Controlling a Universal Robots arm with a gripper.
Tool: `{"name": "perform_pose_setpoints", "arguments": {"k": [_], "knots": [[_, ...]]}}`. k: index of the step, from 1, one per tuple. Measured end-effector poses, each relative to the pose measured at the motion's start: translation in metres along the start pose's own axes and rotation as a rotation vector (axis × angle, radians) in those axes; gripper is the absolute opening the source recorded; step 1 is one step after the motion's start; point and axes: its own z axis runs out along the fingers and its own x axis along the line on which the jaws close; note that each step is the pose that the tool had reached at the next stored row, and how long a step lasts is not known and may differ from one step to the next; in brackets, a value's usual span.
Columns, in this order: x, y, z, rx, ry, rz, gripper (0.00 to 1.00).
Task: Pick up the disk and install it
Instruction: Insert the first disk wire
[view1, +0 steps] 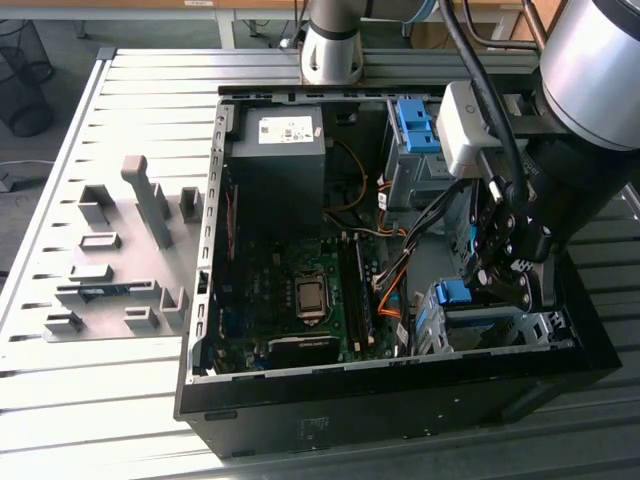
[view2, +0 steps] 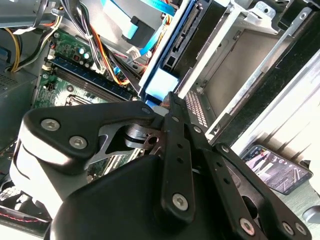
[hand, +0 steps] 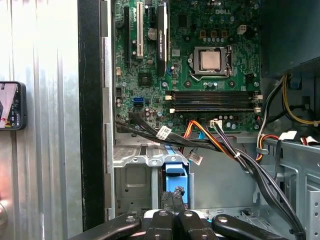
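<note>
**So, disk going into the bay, claw right by it**

Okay, the gripper (view1: 505, 275) is down inside the open computer case (view1: 300, 420), at the metal drive cage (view1: 500, 330) in the corner. The disk (view2: 170, 55) sits straight ahead of the claw in its blue carrier frame, standing on edge in the cage slot; in the first wrist view the blue frame (hand: 175, 175) is just past the fingertips (hand: 172, 200). The fingers look pinched together beside the frame's blue tab, so I'd call it not gripping the disk, though the tab itself is half hidden.

My read: this is the install step, drive partly or fully seated. Finishing needs a straight push along the slot, no twist.

Around the claw: a bundle of black and orange cables (hand: 210, 145) crosses just beyond the cage, and could snag. The motherboard (hand: 200, 60) lies further out. A second blue carrier (view1: 415, 125) sits in the upper bay. A phone (hand: 12, 105) lies outside the case, off to the side.
</note>
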Motion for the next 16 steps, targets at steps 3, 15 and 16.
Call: {"name": "perform_pose_setpoints", "arguments": {"k": [3, 15, 16], "knots": [[0.0000, 0.0000, 0.0001, 0.0000, 0.0000, 0.000, 0.11], [-0.0003, -0.0147, 0.0033, -0.0001, -0.0001, 0.000, 0.11], [-0.0004, -0.0192, 0.0042, -0.0001, -0.0001, 0.000, 0.11]]}}
